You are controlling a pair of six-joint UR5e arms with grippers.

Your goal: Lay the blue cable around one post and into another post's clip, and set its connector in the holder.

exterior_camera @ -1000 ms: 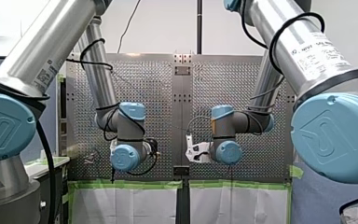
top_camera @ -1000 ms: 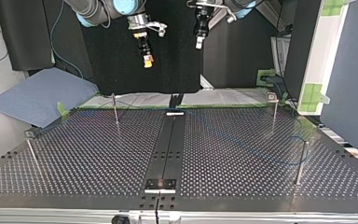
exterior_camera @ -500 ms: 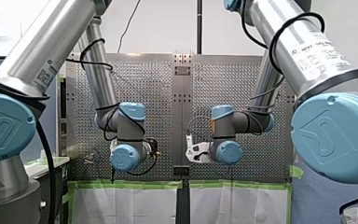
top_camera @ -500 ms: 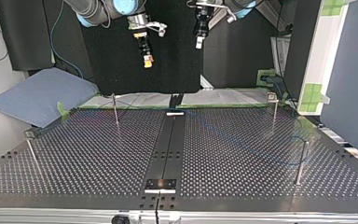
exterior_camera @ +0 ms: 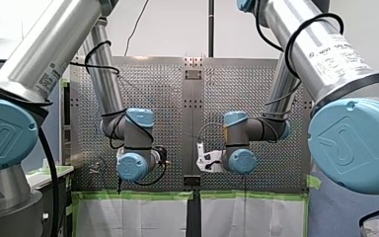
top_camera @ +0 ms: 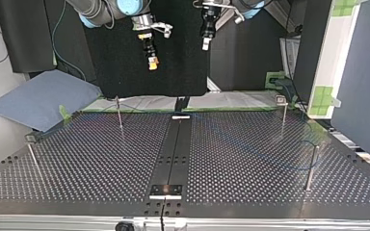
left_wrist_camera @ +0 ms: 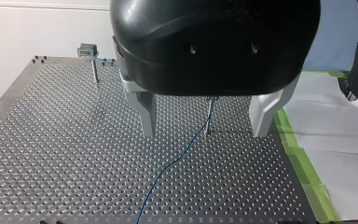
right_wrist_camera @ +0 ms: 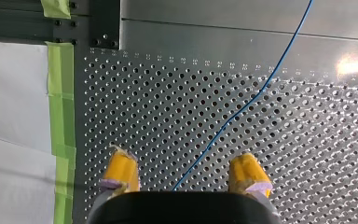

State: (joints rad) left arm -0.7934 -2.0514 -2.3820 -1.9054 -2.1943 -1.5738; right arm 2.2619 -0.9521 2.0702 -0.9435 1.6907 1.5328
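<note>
The thin blue cable (left_wrist_camera: 173,161) lies loose on the perforated plate and runs past a slim post (left_wrist_camera: 209,116) ahead of my left gripper (left_wrist_camera: 205,133). That gripper's metal fingers (left_wrist_camera: 147,114) stand open above the plate with nothing between them. A farther post with a clip (left_wrist_camera: 88,50) has the cable at its top. My right gripper (right_wrist_camera: 184,175) is open too. Its yellow pads (right_wrist_camera: 121,170) straddle the cable (right_wrist_camera: 242,109) from above without touching it. In the top view both grippers hang high over the table's far edge, left (top_camera: 205,42) and right (top_camera: 151,60). I cannot make out the connector.
Thin posts stand on the plate in the top view, at the far left (top_camera: 119,113), far right (top_camera: 283,113), near right (top_camera: 312,168) and near left (top_camera: 33,159). A black strip (top_camera: 176,149) runs down the middle. Green tape (right_wrist_camera: 60,112) edges the plate.
</note>
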